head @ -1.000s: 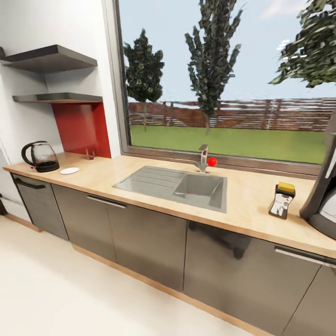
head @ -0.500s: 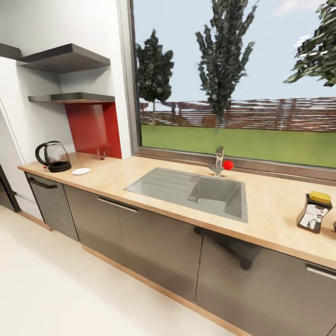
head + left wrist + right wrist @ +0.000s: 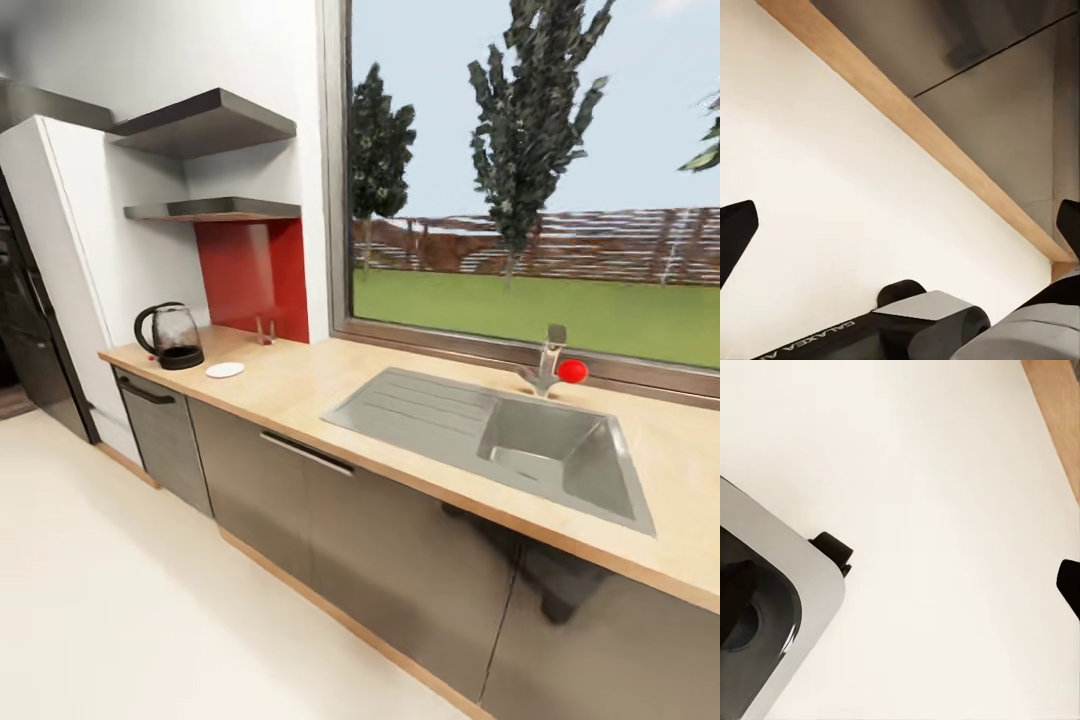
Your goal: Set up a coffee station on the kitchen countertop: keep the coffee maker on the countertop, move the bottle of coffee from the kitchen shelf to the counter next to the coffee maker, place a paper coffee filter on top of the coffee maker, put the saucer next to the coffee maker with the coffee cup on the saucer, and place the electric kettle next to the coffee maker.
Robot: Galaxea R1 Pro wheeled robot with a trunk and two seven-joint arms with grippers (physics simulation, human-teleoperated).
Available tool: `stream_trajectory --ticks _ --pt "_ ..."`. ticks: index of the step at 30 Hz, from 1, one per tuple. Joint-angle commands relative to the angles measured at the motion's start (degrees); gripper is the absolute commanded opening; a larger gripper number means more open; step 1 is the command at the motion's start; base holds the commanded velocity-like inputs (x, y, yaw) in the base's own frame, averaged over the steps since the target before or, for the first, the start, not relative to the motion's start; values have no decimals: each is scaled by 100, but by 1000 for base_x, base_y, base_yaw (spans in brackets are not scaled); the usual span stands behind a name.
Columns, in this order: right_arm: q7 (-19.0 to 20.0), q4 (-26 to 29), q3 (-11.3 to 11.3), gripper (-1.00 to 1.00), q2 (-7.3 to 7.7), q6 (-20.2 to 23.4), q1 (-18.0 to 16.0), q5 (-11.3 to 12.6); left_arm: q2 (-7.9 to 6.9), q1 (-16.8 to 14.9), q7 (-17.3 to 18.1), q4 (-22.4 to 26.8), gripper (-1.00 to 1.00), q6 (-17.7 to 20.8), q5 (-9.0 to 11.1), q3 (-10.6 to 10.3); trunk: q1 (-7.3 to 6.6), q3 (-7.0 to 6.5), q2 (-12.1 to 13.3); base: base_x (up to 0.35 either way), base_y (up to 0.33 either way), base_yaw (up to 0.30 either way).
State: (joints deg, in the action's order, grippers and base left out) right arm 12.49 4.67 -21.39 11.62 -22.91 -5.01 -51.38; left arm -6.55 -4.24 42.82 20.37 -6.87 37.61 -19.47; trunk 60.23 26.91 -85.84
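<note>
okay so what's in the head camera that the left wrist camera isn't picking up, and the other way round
Head view: the electric kettle and the saucer beside it on the countertop, plus the sink, tap, two wall shelves and window.
Left wrist view: the left gripper's dark fingertips wide apart, and the robot's base.
Both: pale floor, grey cabinet fronts, wooden plinth.

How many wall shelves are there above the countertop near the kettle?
2: the upper shelf and the lower shelf under it, both on the wall above the electric kettle. No bottle of coffee shows on them.
</note>
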Motion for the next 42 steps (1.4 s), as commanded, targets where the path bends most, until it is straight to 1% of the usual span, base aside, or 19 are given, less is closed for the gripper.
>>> stream_trajectory --ticks 1,19,25,28,31,32,33,34,35,36,37,38,40,42 --pt "43 7 -49 100 0 -13 0 -13 -5 -7 -1 -7 100 -43 35 -48 3 6 -3 219 241 272" --pt "43 7 -46 100 0 -12 0 -13 -5 -7 -2 -7 100 -42 35 -46 3 6 -3 124 291 272" --pt "43 8 -43 100 2 -12 0 -13 -6 -7 -9 -7 100 -42 35 -35 3 6 -3 211 276 125" --pt "43 8 -45 100 1 -12 0 -13 -10 -7 -10 -10 100 -42 35 19 3 6 -3 237 268 38" --pt "43 8 -43 100 4 -12 0 -13 -12 -7 -13 -96 100 -42 35 233 3 6 -3 246 262 15" --pt "43 8 -43 100 4 -12 0 -13 -12 -7 -13 -96 100 -42 35 233 3 6 -3 252 255 10" --pt "43 8 -42 100 5 -12 0 -13 -12 -7 -15 -164 100 -37 35 432 3 6 -3 256 250 8" --pt "43 8 -42 100 4 -12 0 -13 -13 -7 -15 -213 100 -31 35 687 3 6 -3 264 242 5" --pt "43 8 -42 100 4 -12 0 -13 -13 -7 -15 -213 100 -31 35 687 3 6 -3 264 242 5" --pt "43 8 -43 100 5 -12 0 -13 -13 -7 -20 -250 100 -26 35 941 3 6 -3 270 236 3" --pt "43 8 -42 100 6 -12 0 -13 -13 -7 -22 -263 100 -24 35 1044 3 6 -3 272 234 3" --pt "43 8 -41 100 7 -12 0 -13 -13 -7 -28 -303 100 -20 35 1250 3 6 -3 277 230 1" --pt "43 8 -41 100 7 -12 0 -13 -16 -7 -33 -416 100 -18 35 1385 3 6 -3 279 228 1" --pt "43 5 -44 100 7 -12 0 -13 -17 -7 -35 -449 100 -17 35 1418 3 6 -3 280 227 0"
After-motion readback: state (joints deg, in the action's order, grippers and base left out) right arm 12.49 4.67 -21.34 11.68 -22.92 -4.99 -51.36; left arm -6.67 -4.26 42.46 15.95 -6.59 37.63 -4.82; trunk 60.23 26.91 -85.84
